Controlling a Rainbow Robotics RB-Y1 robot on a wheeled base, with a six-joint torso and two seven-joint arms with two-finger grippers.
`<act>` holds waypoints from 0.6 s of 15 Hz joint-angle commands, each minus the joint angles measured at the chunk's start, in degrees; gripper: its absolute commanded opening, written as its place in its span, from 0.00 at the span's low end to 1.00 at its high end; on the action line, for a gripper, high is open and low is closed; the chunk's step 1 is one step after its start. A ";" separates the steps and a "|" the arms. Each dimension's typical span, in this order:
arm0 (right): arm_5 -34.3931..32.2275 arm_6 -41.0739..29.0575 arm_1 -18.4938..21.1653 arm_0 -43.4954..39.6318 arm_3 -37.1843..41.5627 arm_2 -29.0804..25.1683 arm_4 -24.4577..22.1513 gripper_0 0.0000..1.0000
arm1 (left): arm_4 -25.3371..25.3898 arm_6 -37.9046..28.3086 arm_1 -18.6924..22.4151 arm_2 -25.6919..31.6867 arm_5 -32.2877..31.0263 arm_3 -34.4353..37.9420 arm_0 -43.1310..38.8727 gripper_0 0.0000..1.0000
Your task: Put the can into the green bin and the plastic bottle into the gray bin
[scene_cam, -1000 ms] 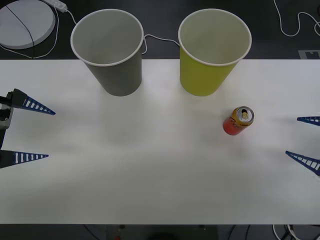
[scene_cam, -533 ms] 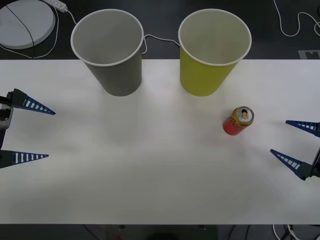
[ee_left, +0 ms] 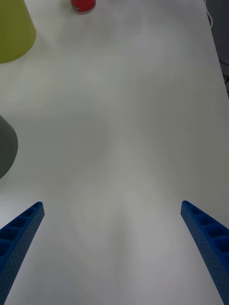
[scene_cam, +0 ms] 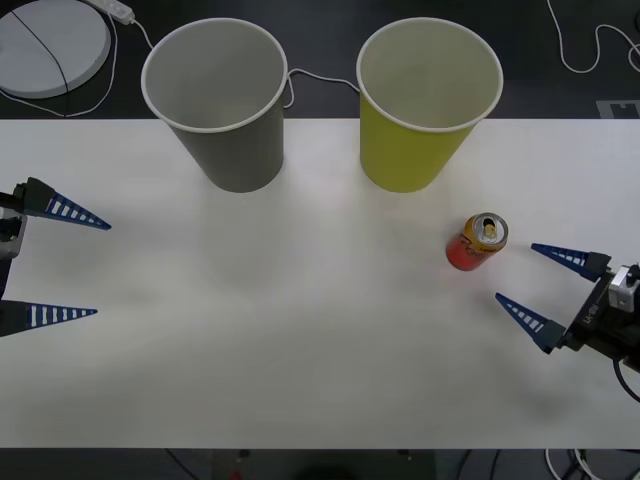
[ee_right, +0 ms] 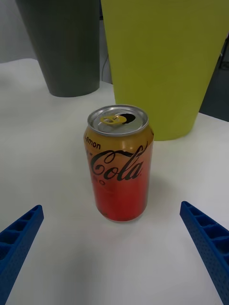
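The can (scene_cam: 477,241) stands upright on the white table (scene_cam: 300,330), red below and orange above, with a silver top; it is close and centred in the right wrist view as the can (ee_right: 120,164). My right gripper (scene_cam: 530,275) is open just to the can's right, its blue fingers pointing at it without touching. The green bin (scene_cam: 425,100) stands behind the can, the gray bin (scene_cam: 220,100) to its left. My left gripper (scene_cam: 95,268) rests open at the table's left edge. The plastic bottle is out of view.
A white round device (scene_cam: 45,45) and cables (scene_cam: 590,50) lie on the dark floor beyond the table's far edge. Bare table top stretches between the two arms and in front of the bins.
My right gripper has come in from the right edge toward the can, staying open. The can, both bins and the left arm have not moved.
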State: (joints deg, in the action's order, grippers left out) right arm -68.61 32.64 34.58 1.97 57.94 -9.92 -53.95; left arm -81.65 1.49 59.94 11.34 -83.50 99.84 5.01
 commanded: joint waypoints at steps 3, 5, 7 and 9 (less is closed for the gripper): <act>3.75 2.16 -2.41 1.02 -0.02 2.01 -0.10 1.00 | 0.00 0.00 0.00 0.00 0.00 0.00 0.00 1.00; 4.72 2.69 -3.29 1.64 -0.02 2.27 -0.10 1.00 | 0.00 0.00 0.00 0.00 0.00 0.00 0.00 1.00; 6.65 3.22 -4.43 2.34 0.07 3.06 -0.10 1.00 | 0.00 0.00 0.00 0.00 0.00 0.00 0.00 1.00; 8.15 3.83 -5.66 3.22 -0.02 3.32 -0.01 1.00 | 0.00 0.00 0.00 0.00 0.00 0.00 0.00 1.00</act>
State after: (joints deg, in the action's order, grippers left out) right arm -61.10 36.21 29.40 4.87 57.93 -6.71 -53.98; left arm -81.65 1.49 59.94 11.34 -83.50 99.84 5.01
